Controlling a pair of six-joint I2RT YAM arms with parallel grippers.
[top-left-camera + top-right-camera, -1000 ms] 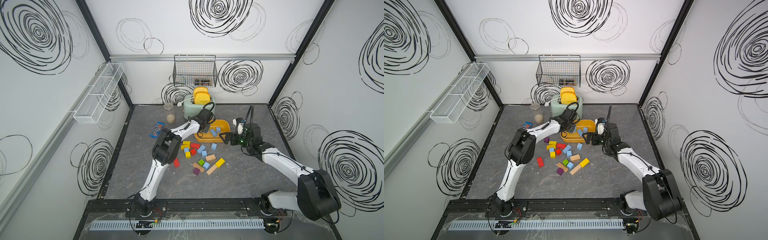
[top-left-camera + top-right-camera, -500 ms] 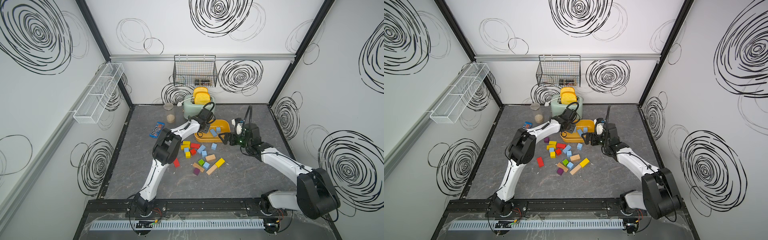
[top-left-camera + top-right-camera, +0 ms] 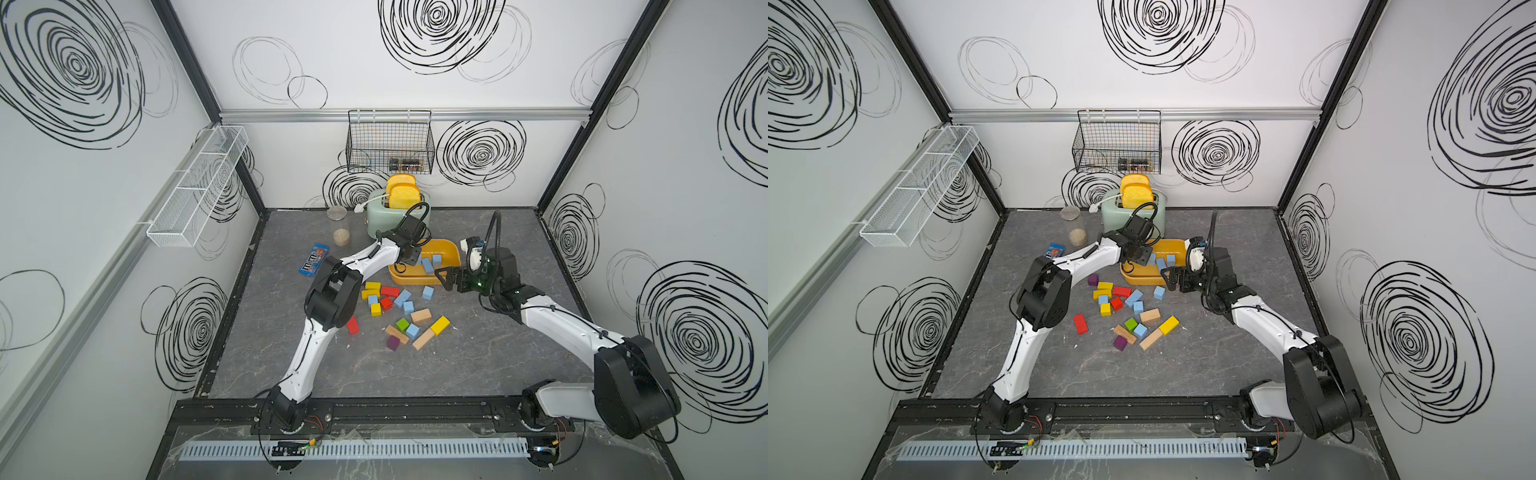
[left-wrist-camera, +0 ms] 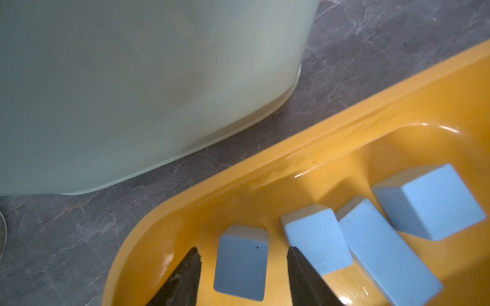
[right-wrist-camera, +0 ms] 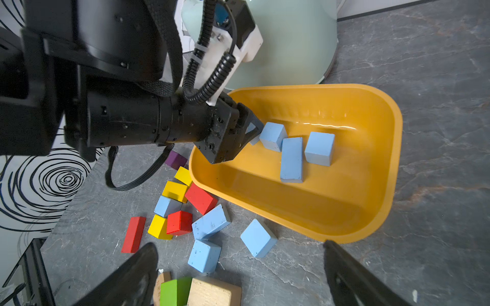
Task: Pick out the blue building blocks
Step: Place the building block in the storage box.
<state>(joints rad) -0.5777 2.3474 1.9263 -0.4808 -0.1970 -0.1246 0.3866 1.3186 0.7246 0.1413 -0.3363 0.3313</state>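
Several light-blue blocks lie in the yellow tray (image 3: 449,248) (image 5: 384,132): a cube (image 5: 273,135), an oblong brick (image 5: 291,159) and another cube (image 5: 319,148). My left gripper (image 3: 409,259) (image 4: 243,249) hangs over the tray's far-left corner, open. A blue cube (image 4: 241,265) rests on the tray floor between its fingers (image 4: 185,278), with a gap on each side. More blue blocks (image 3: 428,293) (image 5: 210,221) (image 5: 204,255) lie on the table among other colours. My right gripper (image 3: 446,279) (image 5: 240,246) is wide open just outside the tray's front edge, above a loose blue cube (image 5: 258,238).
Red, yellow, green, purple and plain-wood blocks (image 3: 390,309) are scattered in front of the tray. A pale green toaster (image 3: 386,216) stands close behind the tray. A glass jar (image 3: 341,232) and a blue candy packet (image 3: 314,259) lie to the left. A wire basket (image 3: 390,141) hangs on the back wall.
My left gripper has opened and let go of the blue cube, which now sits in the tray. The right arm has hardly moved.
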